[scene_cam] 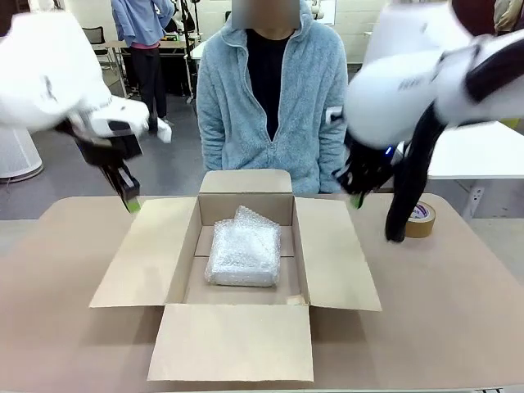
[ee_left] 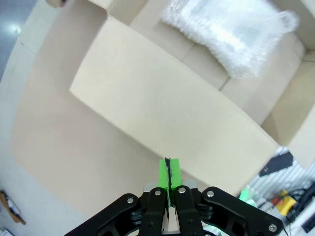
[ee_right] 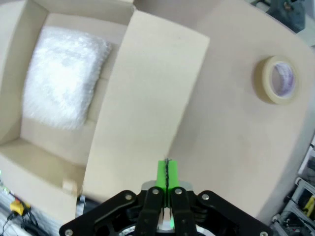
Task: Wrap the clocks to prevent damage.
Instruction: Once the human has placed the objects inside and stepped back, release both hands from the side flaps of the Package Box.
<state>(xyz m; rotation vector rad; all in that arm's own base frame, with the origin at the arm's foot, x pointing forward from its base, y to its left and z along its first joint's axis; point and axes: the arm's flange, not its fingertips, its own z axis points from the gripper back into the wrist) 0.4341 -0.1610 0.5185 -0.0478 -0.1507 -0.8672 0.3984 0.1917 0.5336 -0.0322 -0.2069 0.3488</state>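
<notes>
The clocks (scene_cam: 243, 250) lie as one blocky bundle in whitish bubble wrap on the floor of the open cardboard carton (scene_cam: 327, 254). The bundle (ee_left: 231, 34) also appears in the left wrist view and, as the bundle (ee_right: 64, 83), in the right wrist view. My left gripper (scene_cam: 132, 205) hangs shut and empty above the carton's left flap (ee_left: 167, 123); its green pads (ee_left: 168, 172) touch each other. My right gripper (scene_cam: 357, 199) hovers shut and empty above the right flap (ee_right: 147, 98), with its pads (ee_right: 167, 174) pressed together.
A roll of brown tape (scene_cam: 420, 219) lies on the table right of the carton, seen as the roll (ee_right: 278, 79) in the right wrist view. A person in a light blue fleece (scene_cam: 274, 90) stands at the far side. The tan tabletop (scene_cam: 458, 311) surrounds the carton.
</notes>
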